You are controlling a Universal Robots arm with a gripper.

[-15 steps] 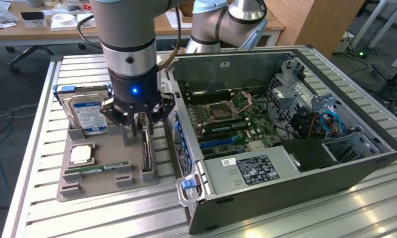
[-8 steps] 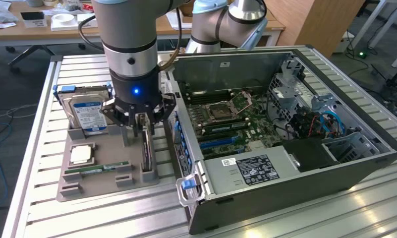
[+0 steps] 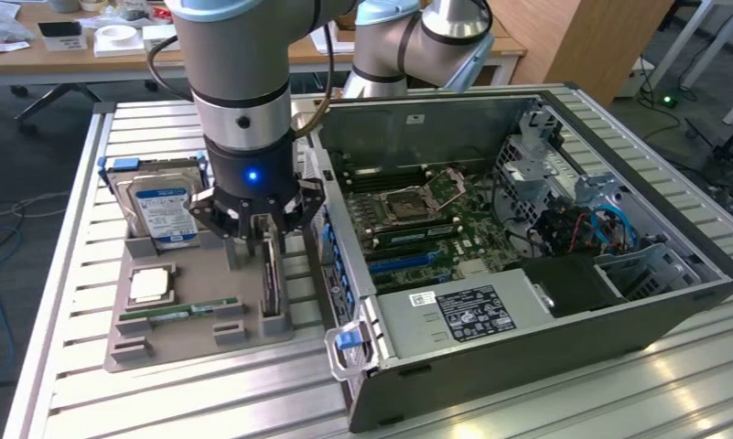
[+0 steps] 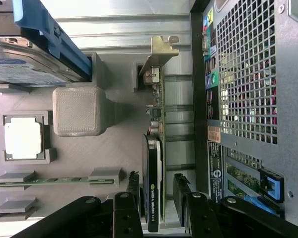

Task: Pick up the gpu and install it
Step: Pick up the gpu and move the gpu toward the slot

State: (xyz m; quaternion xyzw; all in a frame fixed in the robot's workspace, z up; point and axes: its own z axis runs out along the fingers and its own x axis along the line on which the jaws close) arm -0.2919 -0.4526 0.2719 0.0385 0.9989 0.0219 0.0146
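Wrist view shows the graphics card (image 4: 153,168) standing on edge in a grey holder (image 4: 114,148) beside the computer case (image 4: 248,74); the hand (image 4: 157,183) straddles it, fingers apart, not yet touching; light, stiff and fragile, it is probably best pinched by its flat faces; slatted metal bench (image 3: 158,402), office behind.

Tray (image 3: 183,346) beside open computer (image 3: 525,352)
It holds a hard drive (image 3: 161,212), processor (image 3: 150,285) and memory stick (image 3: 177,313), on a slatted table (image 3: 158,407).
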